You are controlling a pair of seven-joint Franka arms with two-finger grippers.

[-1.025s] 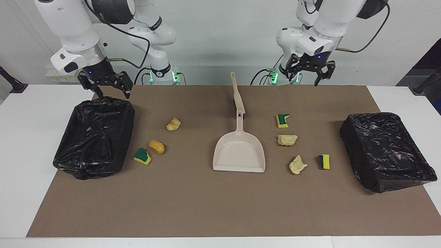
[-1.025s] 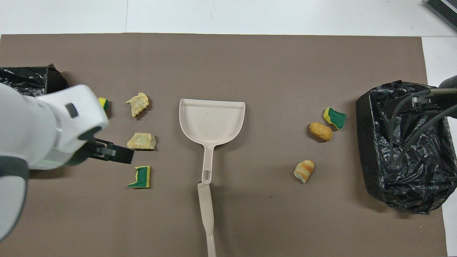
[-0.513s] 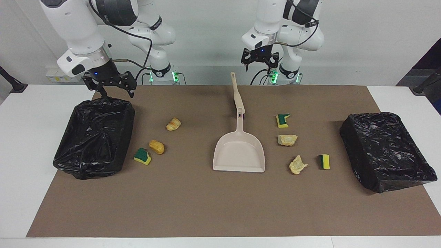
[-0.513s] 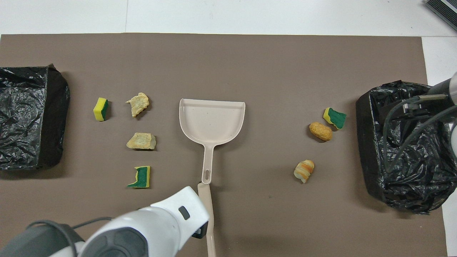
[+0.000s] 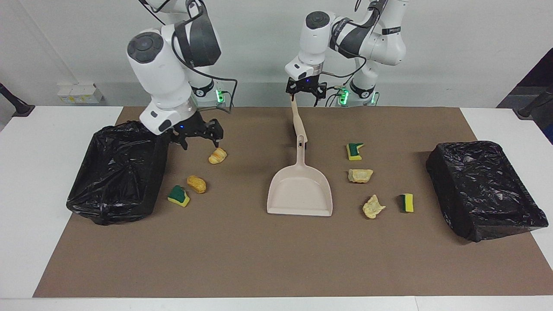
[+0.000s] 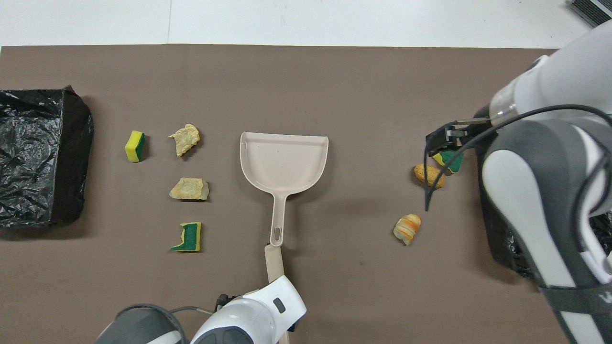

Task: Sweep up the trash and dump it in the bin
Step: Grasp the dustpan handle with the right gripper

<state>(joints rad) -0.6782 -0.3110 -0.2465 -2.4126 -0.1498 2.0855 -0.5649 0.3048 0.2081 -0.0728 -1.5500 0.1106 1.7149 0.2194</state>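
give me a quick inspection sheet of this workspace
surface: brown mat on a white table.
job's things: seven trash scraps on the mat, dustpan mid-mat, brush handle at its handle, two black-lined bins at the table ends.
clutter: nothing seen.
grippers: left gripper open over the brush handle's tip; right gripper open beside a bin.
cables: black cables along both arms.
surroundings: plain white wall.

left gripper (image 5: 304,91) now at brush (image 5: 297,121) handle | right gripper (image 5: 198,137) now beside bin (image 5: 113,172)
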